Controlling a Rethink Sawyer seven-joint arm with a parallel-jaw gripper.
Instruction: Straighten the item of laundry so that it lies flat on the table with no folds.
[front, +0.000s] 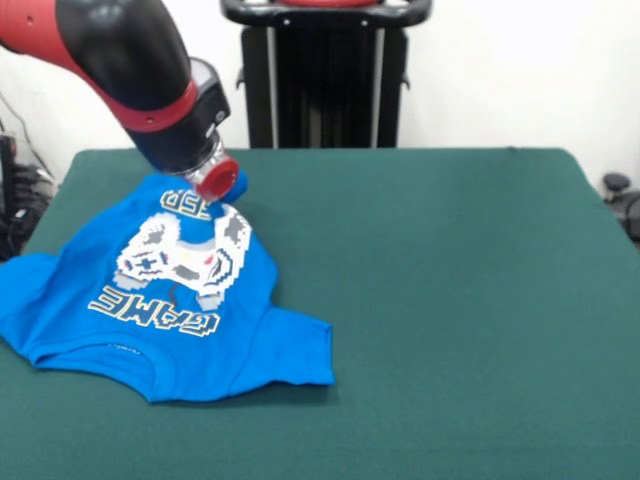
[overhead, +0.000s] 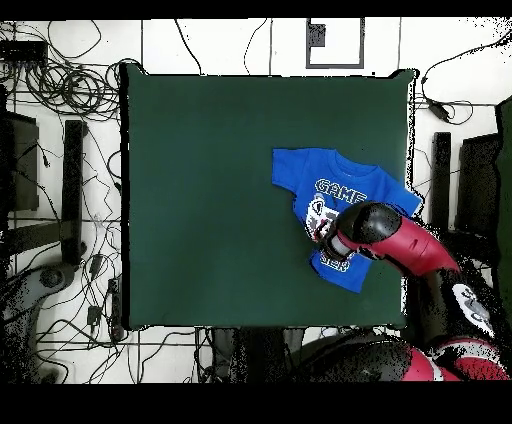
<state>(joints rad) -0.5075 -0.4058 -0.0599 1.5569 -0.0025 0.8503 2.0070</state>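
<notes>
The small bright blue T-shirt (front: 175, 300) lies print side up on the worktop (front: 450, 300), at the left part in the front view and close to that left edge. On its chest there is a pixel picture of a game controller in white and grey, and under it the white word "GAME" can be read, upside down from this camera. A second line of white letters is mostly covered by the arm; only some letters show and I cannot read them surely. In the overhead view the word "GAME" is readable the right way.

The cloth looks soft and thin. It is not fully flat: the part near the robot is bunched and raised a little under the gripper (front: 215, 180), and one sleeve spreads toward the camera.

The gripper, with a red round end, is pressed down on the far part of the shirt. Whether it is open or closed I cannot tell.

The worktop is a dark green, felt-like, rectangular surface, much wider than the shirt. Behind it stands the black pedestal (front: 325, 75).
</notes>
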